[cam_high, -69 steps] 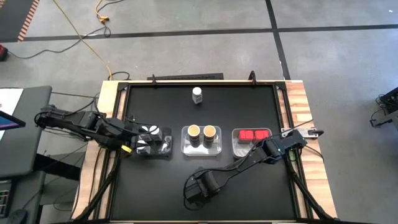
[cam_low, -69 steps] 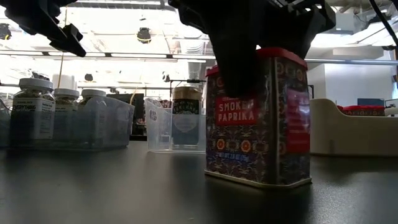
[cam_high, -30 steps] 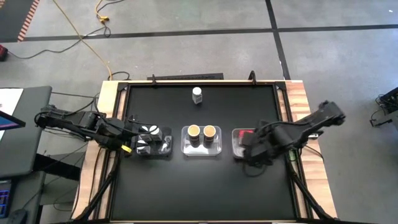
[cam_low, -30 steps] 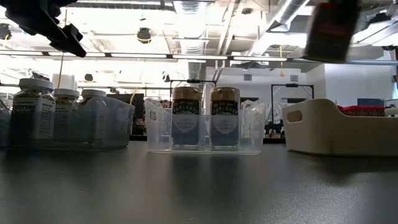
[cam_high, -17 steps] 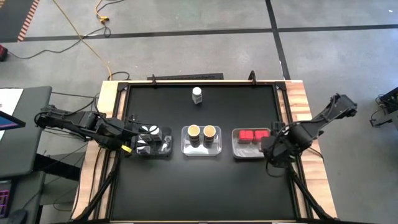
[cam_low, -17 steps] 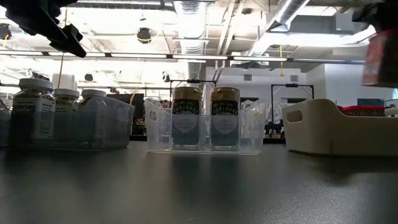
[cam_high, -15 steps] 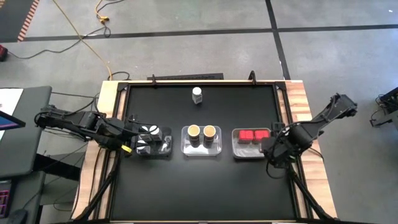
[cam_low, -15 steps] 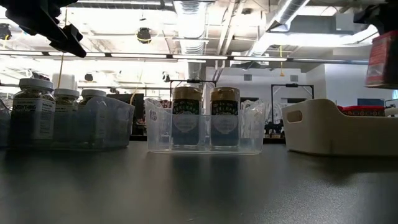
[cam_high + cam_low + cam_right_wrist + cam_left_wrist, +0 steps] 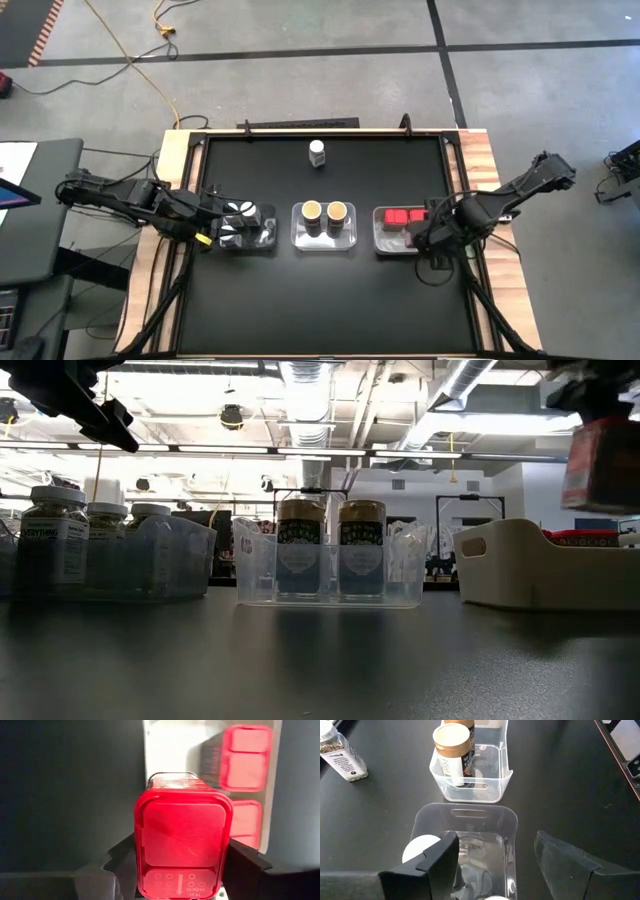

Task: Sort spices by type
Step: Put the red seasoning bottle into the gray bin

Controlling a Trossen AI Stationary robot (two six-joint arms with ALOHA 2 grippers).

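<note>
Bright overhead ceiling lights [image 9: 300, 452] with backlit glare, dim tabletop [image 9: 300, 660], motion-blurred red tin [image 9: 600, 460].

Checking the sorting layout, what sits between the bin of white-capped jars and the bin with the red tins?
In the high view, the clear tray holding two tan-topped jars sits between them.

Both arms are dark, nearly black, built of slim jointed links that thicken at the joints, the left arm [image 9: 130, 203] and the right arm [image 9: 500, 205] alike. A small yellow mark shows on the left arm's underside near its gripper. The left gripper [image 9: 505, 865] ends in two flat, matte black fingers [image 9: 437, 862] with angular, chamfered edges, and the right gripper's [image 9: 182, 865] fingers have the same dark, faceted look.
</note>
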